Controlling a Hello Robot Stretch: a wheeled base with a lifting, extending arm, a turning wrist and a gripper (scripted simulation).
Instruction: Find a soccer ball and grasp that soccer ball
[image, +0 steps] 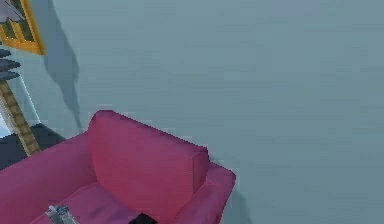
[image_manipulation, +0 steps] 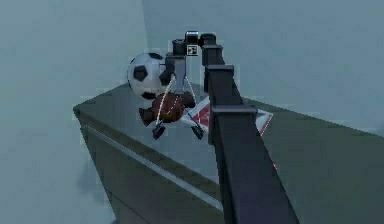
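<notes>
A black-and-white soccer ball (image_manipulation: 148, 74) shows in the arm side view, at the far part of a dark grey cabinet top (image_manipulation: 110, 112). My arm's dark bar (image_manipulation: 240, 150) reaches out over that top. The gripper (image_manipulation: 170, 108) is at the bar's far end, right beside the ball. Its thin fingers (image_manipulation: 160, 124) point down toward the top. A brown rounded thing (image_manipulation: 176, 108) lies at the fingers. I cannot tell whether the gripper holds anything.
A red-and-white flat thing (image_manipulation: 262, 120) lies on the cabinet under the arm. The forward view holds a pink armchair (image: 140, 165) against a pale wall, with a small grey item (image: 60, 213) on its seat. A yellow-framed picture (image: 22, 28) hangs at the upper left.
</notes>
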